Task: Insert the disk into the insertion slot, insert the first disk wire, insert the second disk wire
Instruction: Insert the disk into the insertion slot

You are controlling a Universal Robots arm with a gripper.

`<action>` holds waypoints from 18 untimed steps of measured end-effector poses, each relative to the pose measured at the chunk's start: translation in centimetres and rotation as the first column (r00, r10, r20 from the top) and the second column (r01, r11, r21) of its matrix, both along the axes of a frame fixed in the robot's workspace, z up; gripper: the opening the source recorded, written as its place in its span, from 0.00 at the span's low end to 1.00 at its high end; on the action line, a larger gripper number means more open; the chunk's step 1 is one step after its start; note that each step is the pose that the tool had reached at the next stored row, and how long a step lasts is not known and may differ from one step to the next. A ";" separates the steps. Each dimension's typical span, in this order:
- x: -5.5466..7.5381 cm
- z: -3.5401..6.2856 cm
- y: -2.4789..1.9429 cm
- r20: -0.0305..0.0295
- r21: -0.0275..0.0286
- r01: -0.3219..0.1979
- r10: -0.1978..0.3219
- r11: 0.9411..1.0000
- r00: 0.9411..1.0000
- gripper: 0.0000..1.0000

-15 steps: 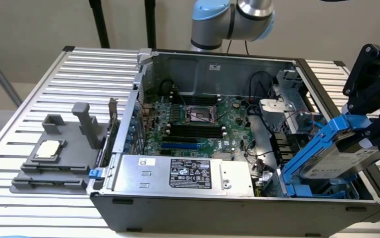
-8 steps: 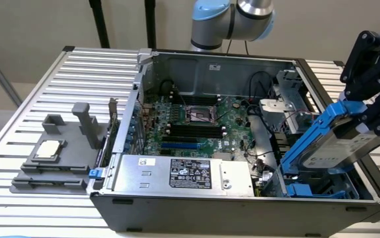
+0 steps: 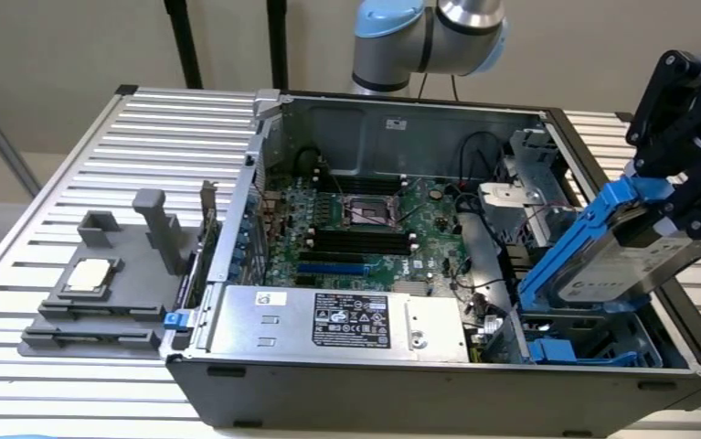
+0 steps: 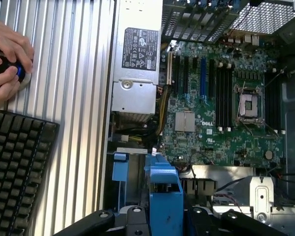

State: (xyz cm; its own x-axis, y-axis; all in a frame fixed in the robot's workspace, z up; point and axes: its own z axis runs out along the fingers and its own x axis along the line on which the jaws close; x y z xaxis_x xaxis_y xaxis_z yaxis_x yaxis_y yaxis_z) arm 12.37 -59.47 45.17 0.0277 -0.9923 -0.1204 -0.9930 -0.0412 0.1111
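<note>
Item, nearest: computer case (image 3: pixel 448 384), lid off, on a slatted metal table (image 3: pixel 143 137).

Inside the near wall we list a silver power-supply box (image 3: pixel 325 320). Beside it, in the corner at the exterior view's right, is the insertion slot (image 3: pixel 582 346), with its blue rails showing.

Over that slot: the disk (image 3: pixel 624 265) in its blue carrier, steeply tilted, lower end at the bay's mouth. We cannot tell whether it touches. The gripper (image 3: pixel 677 206) is clamped on its upper end.

Beside the bay: loose dark cables (image 3: pixel 494 306) and a silver drive cage (image 3: pixel 515 197), both close to the disk.

Further in: green motherboard (image 3: pixel 363 242) with silver-grey CPU socket (image 3: pixel 371 212).

At the exterior view's left: grey fixture (image 3: pixel 94 306) bearing a small chip (image 3: pixel 88 277).

Farthest: the arm's joint (image 3: pixel 430 41).

In the wrist view we note a person's hands (image 4: pixel 7 59) and a black keyboard (image 4: pixel 14 172).
</note>
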 end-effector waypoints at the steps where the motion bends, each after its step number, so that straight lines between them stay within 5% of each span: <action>1: 0.0 0.01 -0.25 -0.001 0.000 0.000 0.000 1.000 1.000 0.32; 8: 0.0 -0.21 -1.92 -0.005 0.002 0.000 0.000 1.000 1.000 0.32; 18: 0.2 -1.01 -2.03 -0.005 0.003 -0.004 0.004 1.000 1.000 0.32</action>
